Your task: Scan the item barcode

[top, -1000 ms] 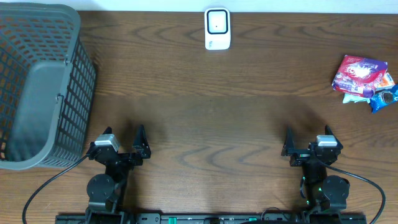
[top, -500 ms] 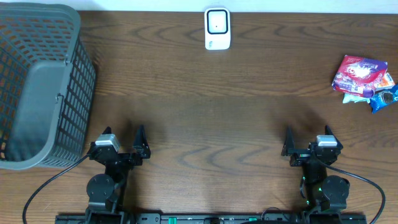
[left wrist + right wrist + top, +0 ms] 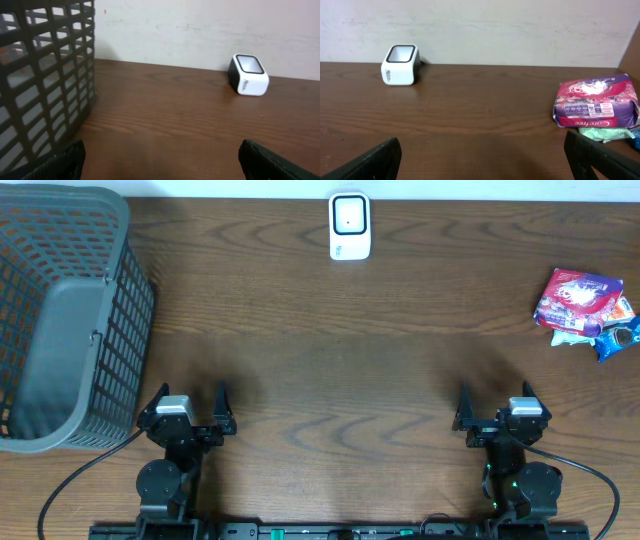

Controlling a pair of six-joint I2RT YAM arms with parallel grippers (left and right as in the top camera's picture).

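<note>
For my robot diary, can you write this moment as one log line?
left gripper open, empty | right gripper open, empty | pink-purple plastic packet untouched | white boxy scanner unused

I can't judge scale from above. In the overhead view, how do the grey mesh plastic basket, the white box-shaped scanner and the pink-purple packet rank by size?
1. Grey mesh plastic basket: by far the largest.
2. Pink-purple packet and white box-shaped scanner: the packet is clearly bigger, so the scanner ranks last.

Basket [image 3: 60, 320]: one. Barcode scanner [image 3: 350, 226]: one. Packets [image 3: 580, 295]: three. Arms: two, left arm [image 3: 165, 475], right arm [image 3: 525, 480].
</note>
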